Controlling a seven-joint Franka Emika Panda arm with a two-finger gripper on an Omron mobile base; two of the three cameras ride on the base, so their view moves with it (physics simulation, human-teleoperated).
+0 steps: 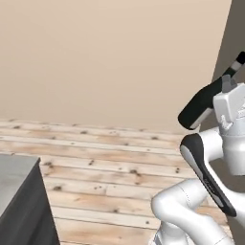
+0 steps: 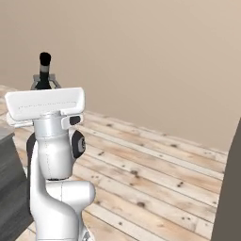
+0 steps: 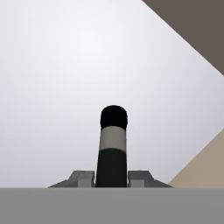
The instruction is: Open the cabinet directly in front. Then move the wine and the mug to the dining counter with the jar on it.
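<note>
Dark glass is gripped between the fingers: the wine (image 3: 113, 144) is clamped in the gripper (image 3: 111, 178), its capped neck and pale band rising straight up the middle of the hand view, with one finger tip seen on each side of the bottle. In the left base view the bottle (image 1: 206, 99) is carried high at the right edge, tilted, above the white arm; in the right base view just its neck (image 2: 44, 70) stands above the hand.

By judgement, the task is partway through. With the wine held up over a plank floor (image 1: 110, 177) and a plain beige wall (image 2: 150, 61) behind, the cabinet is taken to have been opened and the bottle lifted out, and the carry to the dining counter is judged to be under way. Setting the wine down is left, and so is the whole move of the mug.

Counted: one wine bottle, one gripper. At the lower left corner of the left base view one grey top on a dark body (image 1: 19, 201) is seen; whether it belongs to the tabletop sought cannot be told
</note>
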